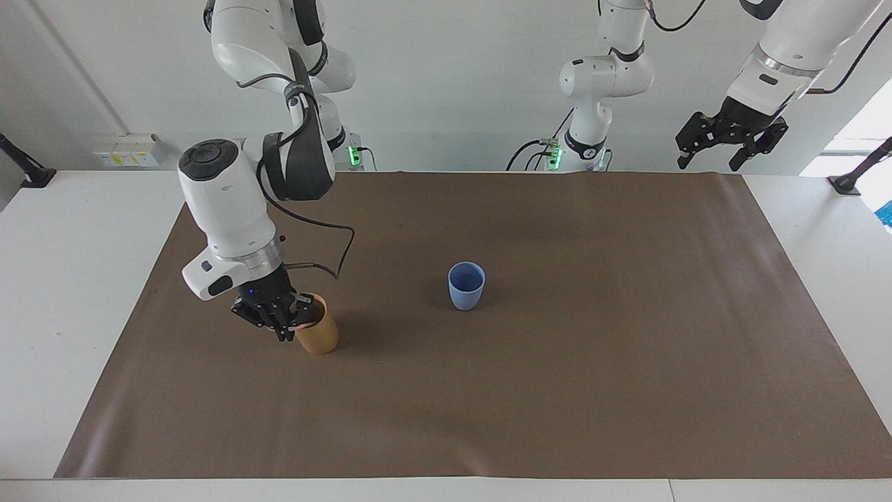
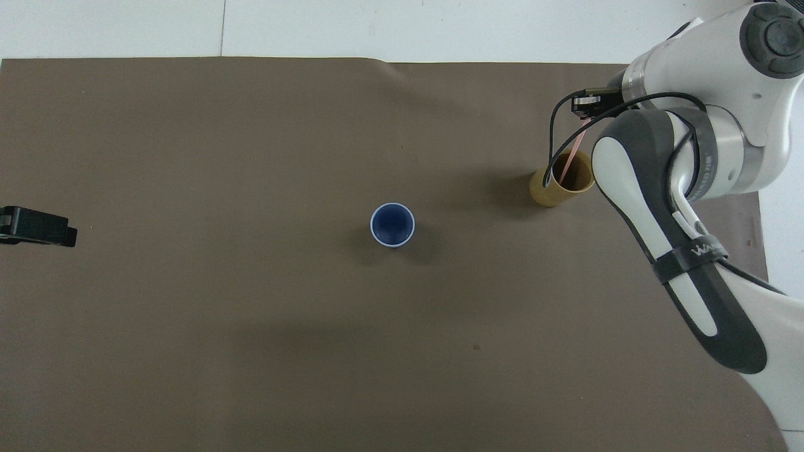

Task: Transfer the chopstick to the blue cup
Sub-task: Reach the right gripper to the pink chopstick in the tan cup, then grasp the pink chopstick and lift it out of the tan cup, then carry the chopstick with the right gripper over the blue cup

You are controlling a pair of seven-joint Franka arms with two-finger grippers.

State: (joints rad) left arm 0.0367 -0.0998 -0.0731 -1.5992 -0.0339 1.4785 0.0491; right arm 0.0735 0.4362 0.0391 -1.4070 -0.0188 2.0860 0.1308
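Note:
The pale pink chopstick (image 2: 573, 154) leans inside a tan bamboo-coloured cup (image 1: 318, 333) (image 2: 561, 183) toward the right arm's end of the table. My right gripper (image 1: 282, 328) (image 2: 587, 108) is well above that cup's rim, shut on the chopstick's upper end. The light-blue cup (image 1: 466, 286) (image 2: 392, 225) stands upright and empty mid-table, well apart from the tan cup. My left gripper (image 1: 721, 148) (image 2: 38, 226) waits open, high over the left arm's end of the table.
A brown mat (image 1: 557, 390) covers most of the white table (image 1: 70, 230). Only the two cups stand on it. A black cable loops from the right arm's wrist over the tan cup.

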